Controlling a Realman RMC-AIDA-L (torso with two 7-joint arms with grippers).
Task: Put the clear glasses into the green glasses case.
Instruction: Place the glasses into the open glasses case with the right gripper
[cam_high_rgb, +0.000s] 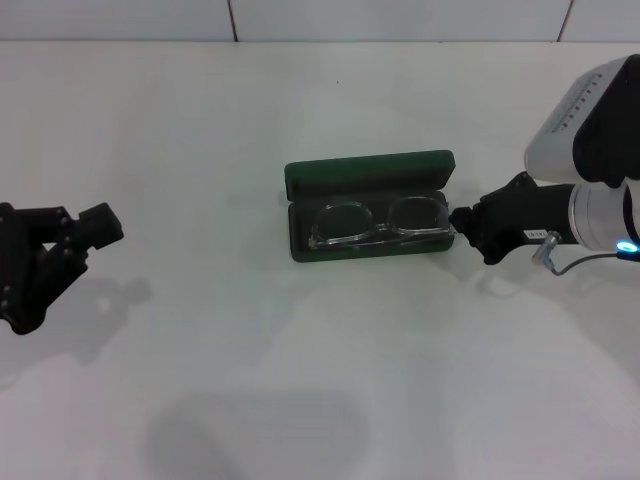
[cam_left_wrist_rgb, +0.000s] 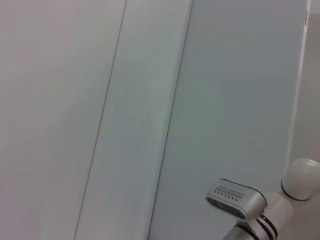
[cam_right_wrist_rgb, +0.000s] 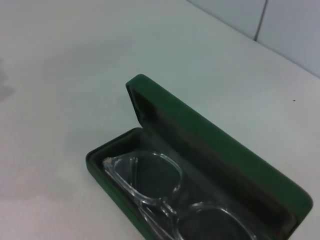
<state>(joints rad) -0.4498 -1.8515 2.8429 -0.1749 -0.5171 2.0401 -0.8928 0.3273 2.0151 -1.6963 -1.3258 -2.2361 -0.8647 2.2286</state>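
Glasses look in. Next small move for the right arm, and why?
Probably back the right gripper away from the case end. The clear glasses already lie inside the green glasses case, lid up, while the gripper sits right at its right end. The left gripper is parked far left.

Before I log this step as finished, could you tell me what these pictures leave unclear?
- Right gripper, head view: fingers dark against the dark wrist beside the green glasses case; open or shut cannot be told.
- Clear glasses, right wrist view: near end cut off by the picture's edge; folded arms too faint.
- Left gripper, head view: parked at the table's left; its wrist view shows only wall panels and part of a robot arm.
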